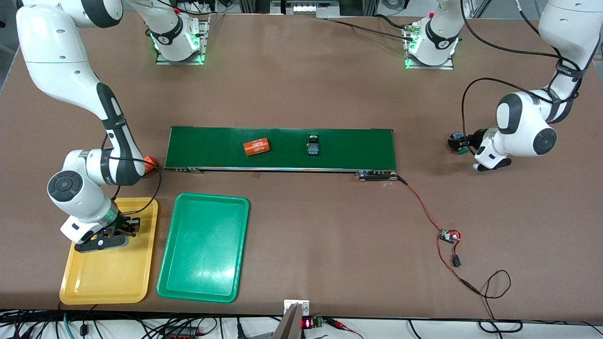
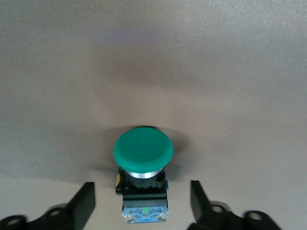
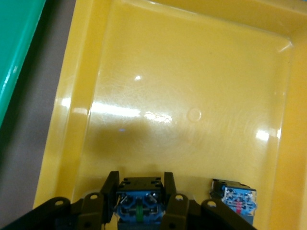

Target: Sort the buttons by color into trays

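Right hand (image 3: 140, 211) clamps a button (image 3: 139, 200) over the yellow tray (image 1: 109, 278), beside another button (image 3: 236, 199); left hand (image 2: 142, 201) open around a green button (image 2: 143, 152)

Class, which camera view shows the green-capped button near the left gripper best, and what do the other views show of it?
The left wrist view: the green-capped button fills the centre, cap, dark body and bluish base visible, lying between the open fingers of the left gripper. The front view shows only a small part beside the left arm's wrist. The right wrist view does not show it.
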`<action>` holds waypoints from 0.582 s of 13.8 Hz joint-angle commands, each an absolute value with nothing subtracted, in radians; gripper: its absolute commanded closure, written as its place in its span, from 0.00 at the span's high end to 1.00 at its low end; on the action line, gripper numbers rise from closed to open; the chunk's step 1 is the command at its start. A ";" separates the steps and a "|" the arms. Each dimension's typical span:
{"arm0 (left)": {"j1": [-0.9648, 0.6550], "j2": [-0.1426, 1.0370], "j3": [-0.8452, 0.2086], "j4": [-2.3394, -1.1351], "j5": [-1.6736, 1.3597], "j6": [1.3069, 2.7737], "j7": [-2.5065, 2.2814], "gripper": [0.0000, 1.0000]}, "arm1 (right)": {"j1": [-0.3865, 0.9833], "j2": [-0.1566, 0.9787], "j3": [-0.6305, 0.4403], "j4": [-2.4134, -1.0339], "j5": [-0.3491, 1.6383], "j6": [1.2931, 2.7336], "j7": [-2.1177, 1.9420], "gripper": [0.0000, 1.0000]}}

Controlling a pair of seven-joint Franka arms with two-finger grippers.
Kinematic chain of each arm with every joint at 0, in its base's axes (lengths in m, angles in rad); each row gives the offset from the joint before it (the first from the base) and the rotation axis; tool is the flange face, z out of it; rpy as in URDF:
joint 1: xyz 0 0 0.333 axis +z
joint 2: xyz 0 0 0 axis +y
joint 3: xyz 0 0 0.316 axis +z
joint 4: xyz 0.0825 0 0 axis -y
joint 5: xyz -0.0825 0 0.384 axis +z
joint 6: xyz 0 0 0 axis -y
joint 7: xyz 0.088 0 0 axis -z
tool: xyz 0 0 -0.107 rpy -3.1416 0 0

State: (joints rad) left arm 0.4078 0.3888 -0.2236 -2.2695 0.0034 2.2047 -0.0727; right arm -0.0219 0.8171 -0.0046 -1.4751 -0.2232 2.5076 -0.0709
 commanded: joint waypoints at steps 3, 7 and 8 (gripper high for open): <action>0.379 0.361 -0.209 -2.267 -0.018 2.206 -0.052 0.21 | -0.028 0.842 0.000 -1.453 -0.216 2.559 -0.078 0.87; 0.310 0.310 -0.224 -2.095 -0.021 1.955 -0.068 0.19 | -0.011 0.769 0.003 -1.482 -0.213 2.472 -0.058 1.00; 0.276 0.314 -0.224 -2.041 -0.023 1.886 -0.077 0.19 | -0.009 0.737 0.008 -1.494 -0.213 2.424 -0.036 1.00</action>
State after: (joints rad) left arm 0.3446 0.3356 -0.2294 -2.1468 0.0017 2.0322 -0.0731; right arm -0.0163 0.8071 -0.0006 -1.4701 -0.2213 2.5105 -0.0647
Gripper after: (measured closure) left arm 0.590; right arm 0.000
